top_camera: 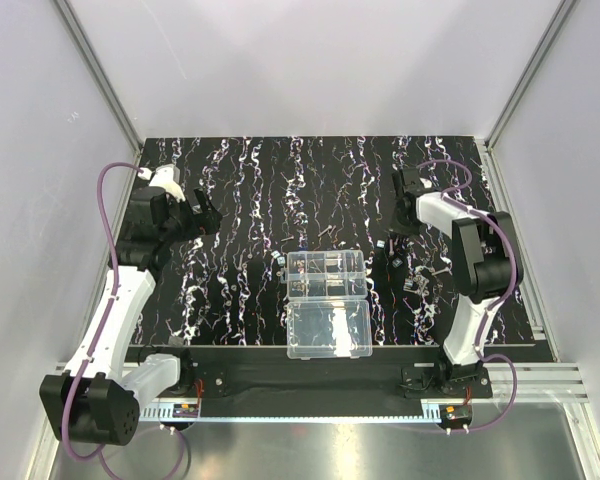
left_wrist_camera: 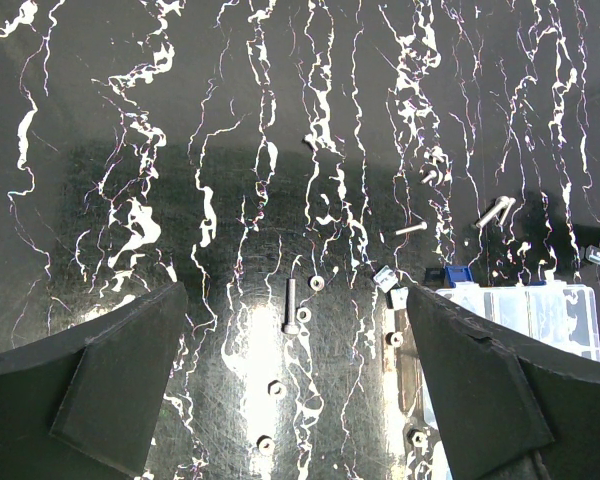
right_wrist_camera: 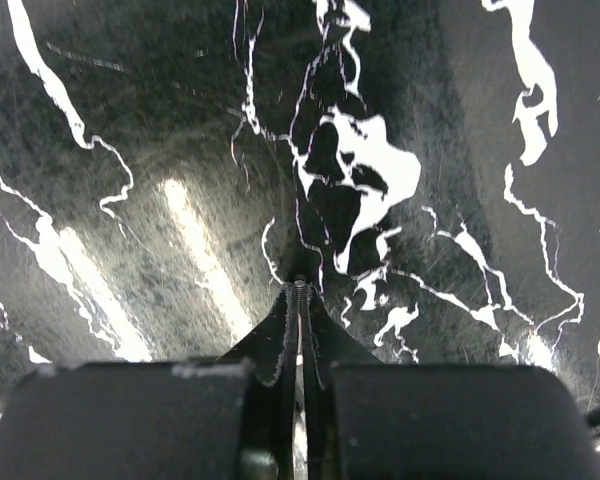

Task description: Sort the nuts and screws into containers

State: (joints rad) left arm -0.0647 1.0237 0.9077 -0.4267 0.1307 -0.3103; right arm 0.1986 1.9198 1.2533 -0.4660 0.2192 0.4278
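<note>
In the top view the clear box (top_camera: 292,300) lies open on the tabletop, in the lower middle of the frame. Its plain lid (top_camera: 328,330) is the part nearest to the arm bases. Just above the lid and joined to it is the divided half (top_camera: 327,275) with its small cells. The box rests on a black mat (top_camera: 240,180) with white streaks.

Your left jaws (left_wrist_camera: 295,298) stand wide apart and hold nothing. In the left wrist view the two dark fingers (left_wrist_camera: 110,385) fill the lower corners of the frame. Between them, at the bottom middle, several loose nuts (left_wrist_camera: 276,388) lie on the mat. Just above the nuts one screw (left_wrist_camera: 291,305) lies along the height of the frame. Farther up, right of centre, more screws (left_wrist_camera: 495,211) lie scattered. A corner of the clear box shows at the right edge, partly behind the right finger.

Your right jaws (right_wrist_camera: 300,292) are pressed together. A thin screw (right_wrist_camera: 299,288) is pinched between the tips, and only its threaded end shows. Under the tips you see only the mat, with a large white patch just above centre.

In the top view the left arm (top_camera: 130,290) reaches to the upper left of the mat. The right arm (top_camera: 480,260) bends over the mat to the right of the box.
</note>
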